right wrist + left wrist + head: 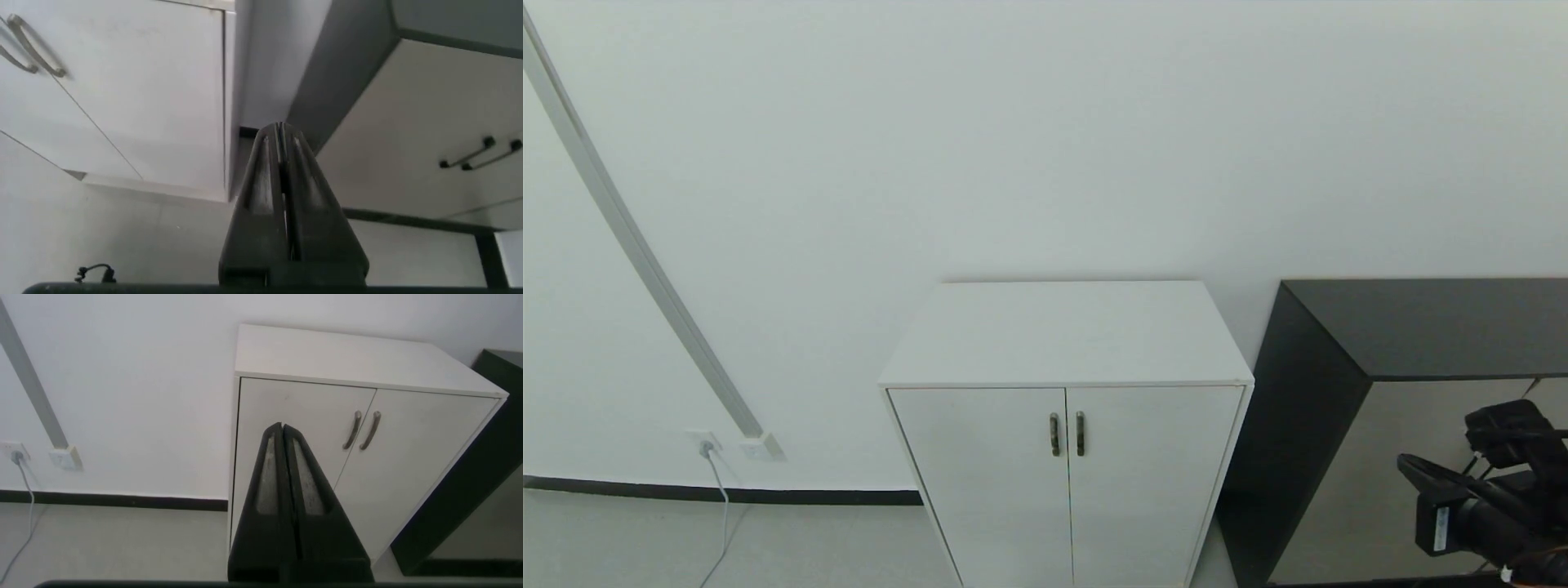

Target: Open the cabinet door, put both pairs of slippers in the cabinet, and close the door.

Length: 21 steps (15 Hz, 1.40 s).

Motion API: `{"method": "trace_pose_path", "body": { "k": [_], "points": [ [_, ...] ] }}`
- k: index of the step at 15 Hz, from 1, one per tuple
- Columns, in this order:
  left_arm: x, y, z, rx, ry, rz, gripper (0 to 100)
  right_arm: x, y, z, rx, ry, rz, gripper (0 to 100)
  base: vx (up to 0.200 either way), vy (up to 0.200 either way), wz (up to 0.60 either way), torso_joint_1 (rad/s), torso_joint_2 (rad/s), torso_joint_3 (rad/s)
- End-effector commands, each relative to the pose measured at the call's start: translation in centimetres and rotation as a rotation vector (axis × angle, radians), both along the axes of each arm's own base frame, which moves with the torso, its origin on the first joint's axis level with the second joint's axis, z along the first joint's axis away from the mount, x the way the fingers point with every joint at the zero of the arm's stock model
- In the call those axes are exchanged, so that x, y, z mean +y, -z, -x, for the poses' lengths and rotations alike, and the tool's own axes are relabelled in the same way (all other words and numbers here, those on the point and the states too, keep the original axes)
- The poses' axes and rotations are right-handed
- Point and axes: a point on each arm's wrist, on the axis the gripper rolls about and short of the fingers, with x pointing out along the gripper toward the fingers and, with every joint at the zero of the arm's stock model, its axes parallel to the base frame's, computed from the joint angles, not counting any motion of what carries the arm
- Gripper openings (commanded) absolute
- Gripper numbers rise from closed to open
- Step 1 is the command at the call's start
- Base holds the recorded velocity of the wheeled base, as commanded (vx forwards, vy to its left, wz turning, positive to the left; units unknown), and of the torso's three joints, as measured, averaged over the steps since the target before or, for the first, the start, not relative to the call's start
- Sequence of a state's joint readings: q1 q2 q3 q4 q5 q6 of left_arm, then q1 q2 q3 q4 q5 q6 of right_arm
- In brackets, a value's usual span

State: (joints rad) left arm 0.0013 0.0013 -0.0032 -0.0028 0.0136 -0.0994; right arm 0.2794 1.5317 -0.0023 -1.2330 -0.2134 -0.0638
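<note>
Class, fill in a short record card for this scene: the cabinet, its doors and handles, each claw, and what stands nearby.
white cabinet: stands in the middle, seen from the front
doors: two, both shut
handles: two upright bars, side by side at the middle seam
left claw: shut, holding nothing, facing the doors
right claw: shut, holding nothing
black cabinet: close beside the white one, on its right
socket: on the left, with a cable plugged in

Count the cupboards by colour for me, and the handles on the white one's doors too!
White cabinet: 1
Black cabinet: 1
Handles on the white cabinet's doors: 2 (left handle, right handle)
Total: 4
</note>
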Motion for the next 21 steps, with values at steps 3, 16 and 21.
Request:
{"method": "trace_pose_path", "body": {
  "k": [3,16,21],
  "points": [
    [0.0,0.0,0.0,0.0,0.0,0.0,0,-1.1,-2.0,3.3,-0.055,-0.028,-0.022,0,0.0,0.0,0.0,0.0,0.0,0.0],
    [0.0,0.0,0.0,0.0,0.0,-0.001,0,-3.4,1.3,13.8,0.179,-0.228,-0.035,0,0.0,0.0,0.0,0.0,0.0,0.0],
    [0.0,0.0,0.0,0.0,0.0,-0.001,0,-3.7,2.1,15.1,0.188,-0.274,-0.039,0,0.0,0.0,0.0,0.0,0.0,0.0]
  ]
}}
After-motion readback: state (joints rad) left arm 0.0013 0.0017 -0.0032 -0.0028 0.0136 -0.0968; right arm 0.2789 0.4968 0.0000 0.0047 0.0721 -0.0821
